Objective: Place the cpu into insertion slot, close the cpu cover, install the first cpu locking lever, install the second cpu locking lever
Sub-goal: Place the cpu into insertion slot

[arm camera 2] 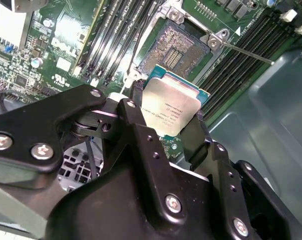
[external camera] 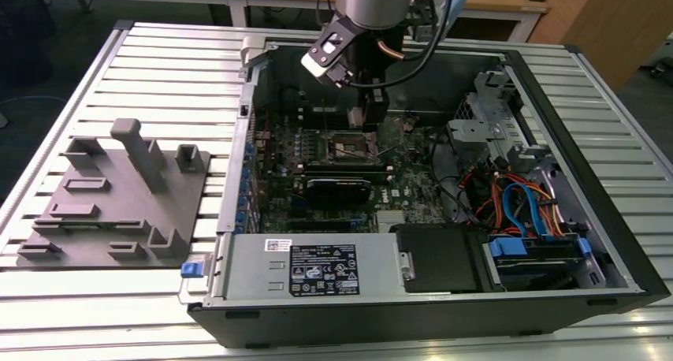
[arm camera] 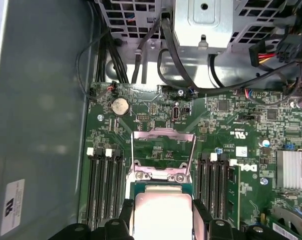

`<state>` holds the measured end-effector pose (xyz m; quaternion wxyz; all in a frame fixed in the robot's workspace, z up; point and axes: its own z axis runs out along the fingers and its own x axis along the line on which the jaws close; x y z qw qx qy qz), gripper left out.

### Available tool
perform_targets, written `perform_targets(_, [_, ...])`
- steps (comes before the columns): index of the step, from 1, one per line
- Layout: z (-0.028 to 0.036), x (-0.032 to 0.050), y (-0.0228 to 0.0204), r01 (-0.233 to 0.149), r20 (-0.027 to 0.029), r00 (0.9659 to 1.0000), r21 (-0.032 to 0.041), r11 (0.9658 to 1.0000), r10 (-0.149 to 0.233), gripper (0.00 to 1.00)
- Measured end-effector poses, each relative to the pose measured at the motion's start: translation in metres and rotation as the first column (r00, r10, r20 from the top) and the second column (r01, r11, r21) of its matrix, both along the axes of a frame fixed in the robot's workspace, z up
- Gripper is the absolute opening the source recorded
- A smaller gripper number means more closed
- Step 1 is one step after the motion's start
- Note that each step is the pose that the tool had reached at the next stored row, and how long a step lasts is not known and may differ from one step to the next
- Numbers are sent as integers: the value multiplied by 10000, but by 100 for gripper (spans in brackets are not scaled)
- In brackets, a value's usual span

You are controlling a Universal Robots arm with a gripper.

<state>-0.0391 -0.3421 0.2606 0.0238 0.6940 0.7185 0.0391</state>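
**CPU gripped near open slot, not yet seated**

The cpu [arm camera 2: 173, 105] is clamped by two opposite edges in the pincer [arm camera 2: 166, 116], metal top facing the second wrist camera. It is held tilted and near the slot [arm camera 2: 178, 46], apart from it. The slot is uncovered, its contact field bare. The cover [arm camera: 163, 134] is swung up and stands open just beyond the cpu. A thin lever [arm camera 2: 246, 52] is seen released, sticking out beside the slot. Memory slots [arm camera 2: 115, 40] run along either side. All of this sits inside the open case [external camera: 421, 325] on the slatted desk [external camera: 158, 77].

Step judged: first one, placing; cover and levers not yet dealt with.

Risks, as judged:
- Contacts could be bent if the cpu is lowered while tilted or dragged sideways across the slot.
- A corner could be left riding on the rim if the cpu is offset or rotated against the slot's keying; the keying cannot be checked here.
- The raised cover or the lever could be struck by the pincer, since both stand close to the path.
- The cpu could slip, as only thin edges are gripped.
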Motion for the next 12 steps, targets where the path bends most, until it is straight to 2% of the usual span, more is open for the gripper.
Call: perform_targets(12, [-24,0,0,76,0,10000,3,10000,-76,54])
